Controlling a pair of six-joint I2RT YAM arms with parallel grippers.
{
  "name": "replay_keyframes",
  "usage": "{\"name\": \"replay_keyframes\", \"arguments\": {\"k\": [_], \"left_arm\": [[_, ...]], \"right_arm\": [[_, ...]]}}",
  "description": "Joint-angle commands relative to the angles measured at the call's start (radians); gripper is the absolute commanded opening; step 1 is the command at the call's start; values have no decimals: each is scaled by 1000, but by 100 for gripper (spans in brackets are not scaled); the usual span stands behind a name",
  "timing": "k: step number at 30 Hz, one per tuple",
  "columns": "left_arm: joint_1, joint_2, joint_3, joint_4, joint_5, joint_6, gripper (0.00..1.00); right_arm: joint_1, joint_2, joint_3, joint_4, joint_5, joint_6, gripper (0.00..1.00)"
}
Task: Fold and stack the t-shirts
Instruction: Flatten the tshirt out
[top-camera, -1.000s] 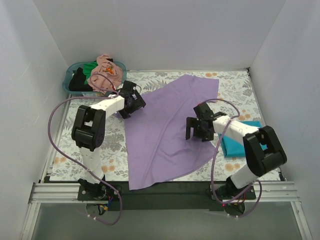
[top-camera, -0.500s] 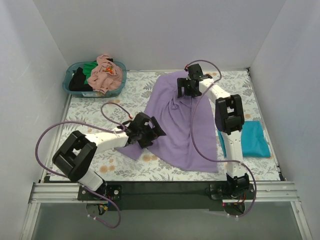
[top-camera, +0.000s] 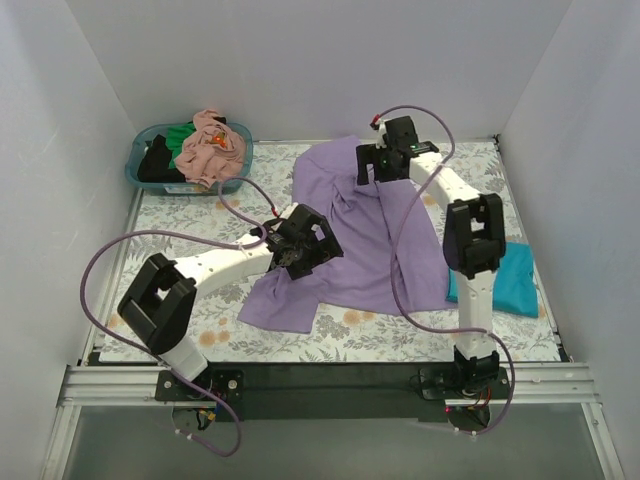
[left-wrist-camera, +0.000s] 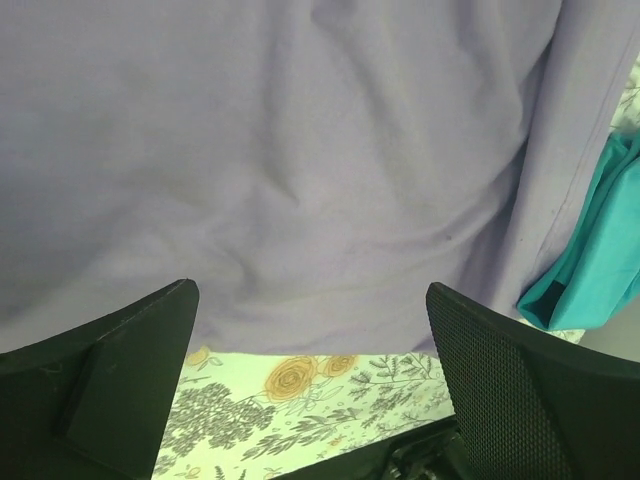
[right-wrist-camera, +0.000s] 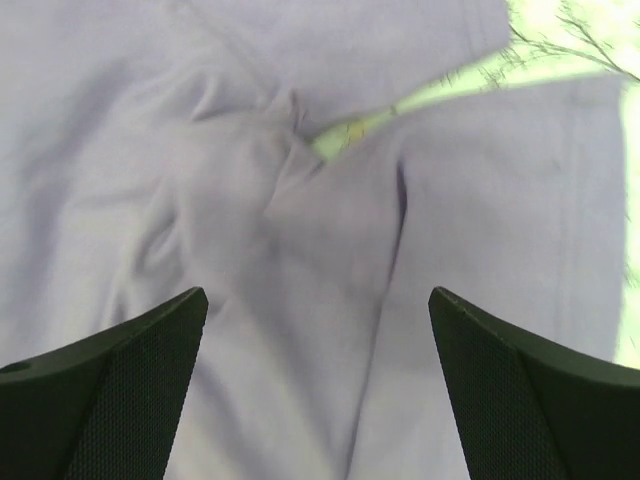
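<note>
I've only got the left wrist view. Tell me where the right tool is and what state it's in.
Observer: The right tool hangs over the far part of the lavender t-shirt. It is open, with nothing between its fingers.
Operator: Give me the basket's position.
Observer: The teal basket sits in the far left corner, apart from the lavender t-shirt.
Operator: List what's in it.
Observer: A pink shirt is heaped on top, with a green shirt and a black shirt beside it.
</note>
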Motion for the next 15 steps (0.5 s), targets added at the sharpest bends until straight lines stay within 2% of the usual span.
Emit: {"name": "replay_keyframes", "arguments": {"k": [1, 2, 3, 5, 6, 7, 10, 15], "left_arm": [[16, -106, -31, -73, -111, 36, 98], [30, -105, -33, -68, -108, 46, 98], [34, -100, -31, -53, -101, 57, 98], [50, -77, -21, -35, -66, 94, 98], [51, -40, 4, -22, -67, 99, 98], [51, -19, 25, -27, -65, 97, 98], [53, 78, 97, -24, -56, 108, 98], [108, 216, 153, -39, -30, 129, 98]], "right_arm": [[-4, -315, -189, 14, 38, 8, 98], [-4, -361, -254, 6, 45, 58, 99], [-4, -450, -409, -5, 53, 92, 98], [-3, -542, -583, -4, 64, 146, 98], [-3, -628, -664, 9, 73, 211, 98], [-3, -668, -831, 29, 79, 236, 98], [-1, -800, -1066, 116, 91, 289, 98], [-1, -874, -1225, 157, 97, 301, 98]]}}
